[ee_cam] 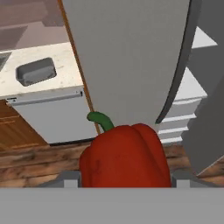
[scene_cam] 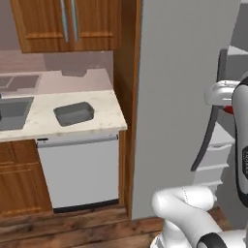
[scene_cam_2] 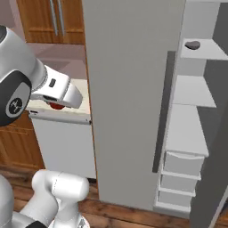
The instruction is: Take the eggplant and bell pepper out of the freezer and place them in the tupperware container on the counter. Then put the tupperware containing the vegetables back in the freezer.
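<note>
Gripper [ee_cam: 124,177] clamped on the pepper [ee_cam: 124,155], stem pointing away from the hand and a bit left. Freezer [ee_cam: 127,57] door dead ahead, tupperware [ee_cam: 36,71] off up-left on the counter [ee_cam: 65,76].

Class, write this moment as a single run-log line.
hand: shut on bell pepper | freezer: door open | tupperware container: empty, on counter | next: carry pepper to container

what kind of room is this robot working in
A home kitchen, rendered rather than real. A beige stone counter sits over wooden cabinets, with a dark sink set into it, and a tall grey freezer stands open beside it showing pale shelves.
</note>
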